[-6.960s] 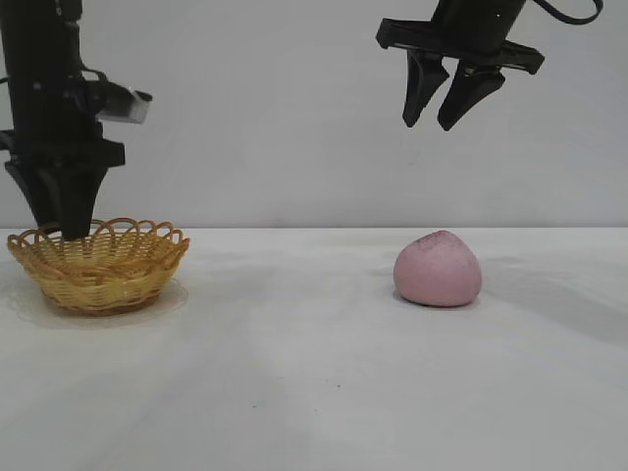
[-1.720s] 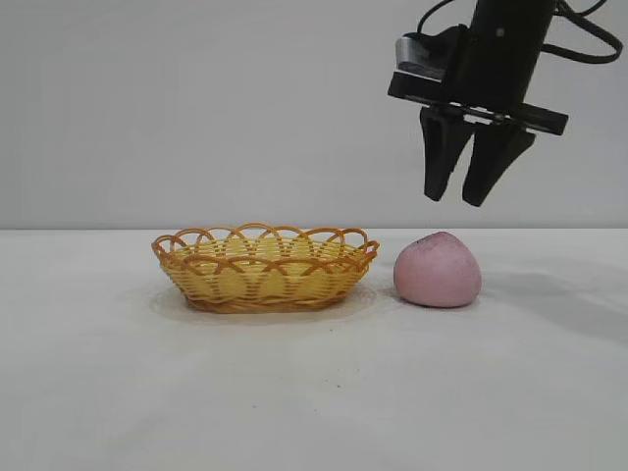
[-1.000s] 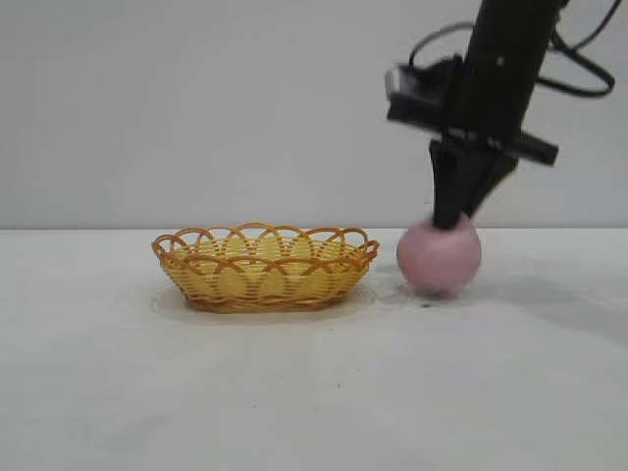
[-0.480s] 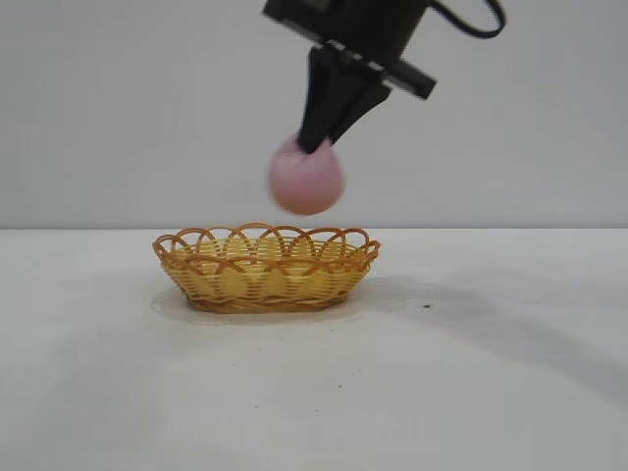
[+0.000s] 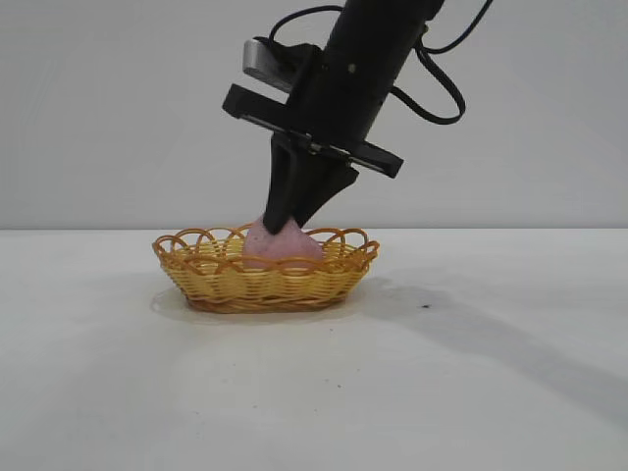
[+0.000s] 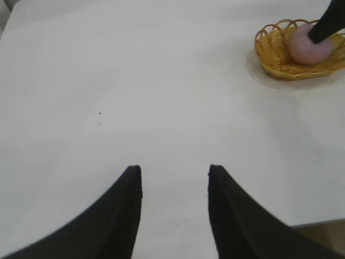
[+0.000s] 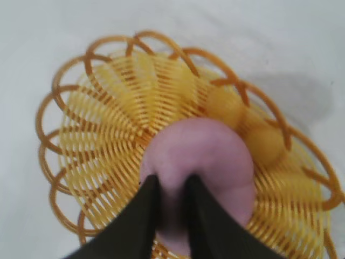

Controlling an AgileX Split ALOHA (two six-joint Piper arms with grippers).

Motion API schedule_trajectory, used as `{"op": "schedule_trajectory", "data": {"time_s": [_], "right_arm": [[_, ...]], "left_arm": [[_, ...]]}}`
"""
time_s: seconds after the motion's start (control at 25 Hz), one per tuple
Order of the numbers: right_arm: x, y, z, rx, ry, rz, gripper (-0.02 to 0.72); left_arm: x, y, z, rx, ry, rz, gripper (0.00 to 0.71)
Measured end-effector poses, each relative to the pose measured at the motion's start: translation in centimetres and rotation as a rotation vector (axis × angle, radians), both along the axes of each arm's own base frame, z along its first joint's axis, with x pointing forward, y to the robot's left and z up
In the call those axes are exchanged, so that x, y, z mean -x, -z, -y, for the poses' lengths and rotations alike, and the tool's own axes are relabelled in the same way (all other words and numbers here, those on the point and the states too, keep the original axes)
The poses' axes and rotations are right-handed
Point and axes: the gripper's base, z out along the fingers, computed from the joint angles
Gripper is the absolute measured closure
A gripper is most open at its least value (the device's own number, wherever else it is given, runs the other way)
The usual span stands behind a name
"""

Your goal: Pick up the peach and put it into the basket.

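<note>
The pink peach sits inside the woven wicker basket on the white table. My right gripper reaches down from above and is shut on the peach, pinching its top. In the right wrist view the two black fingers dig into the peach over the basket's floor. My left gripper is open and empty, far from the basket, with the peach seen small in the distance.
The white tabletop spreads around the basket. A small dark speck lies to the basket's right. The table's edge shows near the left gripper.
My right gripper took hold of the peach at the right of the table, lifted it, carried it left over the basket and has lowered it into the basket. The left arm left the exterior view.
</note>
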Motion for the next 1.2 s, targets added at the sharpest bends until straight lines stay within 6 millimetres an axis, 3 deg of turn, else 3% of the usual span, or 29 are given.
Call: {"op": "schedule_trajectory", "data": {"time_s": [0.08, 0.2, 0.36, 0.44, 0.52, 0.76, 0.88, 1.0, 1.12, 1.2], "right_arm": [[-0.4, -1.5, 1.4, 0.006, 0.023, 0.033, 0.264], [-2.1, -2.3, 4.9, 0.038, 0.103, 0.058, 0.281], [-4.6, -1.9, 11.1, 0.121, 0.277, 0.045, 0.281], [-5.5, -1.5, 14.4, 0.139, 0.379, 0.019, 0.335], [-6.2, -1.0, 17.9, 0.151, 0.490, -0.005, 0.332], [-5.7, 2.5, 22.4, 0.213, 0.669, -0.067, 0.332], [-5.1, 2.9, 24.3, 0.226, 0.708, -0.078, 0.332], [-3.9, -0.1, 25.6, 0.200, 0.745, -0.013, 0.332], [-1.2, -6.0, 25.8, 0.150, 0.757, 0.120, 0.332], [2.0, -10.4, 25.6, 0.107, 0.758, 0.224, 0.332]], "left_arm": [[0.0, 0.0, -0.3, -0.025, -0.021, -0.001, 0.457], [0.0, 0.0, -0.4, -0.031, -0.031, -0.002, 0.457], [0.0, 0.1, -0.7, -0.059, -0.057, -0.004, 0.457], [0.0, 0.1, -0.8, -0.071, -0.066, -0.004, 0.457], [0.0, 0.1, -0.9, -0.071, -0.067, -0.004, 0.457], [0.0, 0.1, -1.0, -0.072, -0.085, -0.005, 0.457], [0.0, 0.1, -1.0, -0.070, -0.086, -0.005, 0.457], [0.0, 0.1, -1.0, -0.070, -0.086, -0.005, 0.457], [0.0, 0.1, -1.0, -0.072, -0.087, -0.005, 0.457], [0.0, 0.1, -1.0, -0.072, -0.087, -0.005, 0.457]]}}
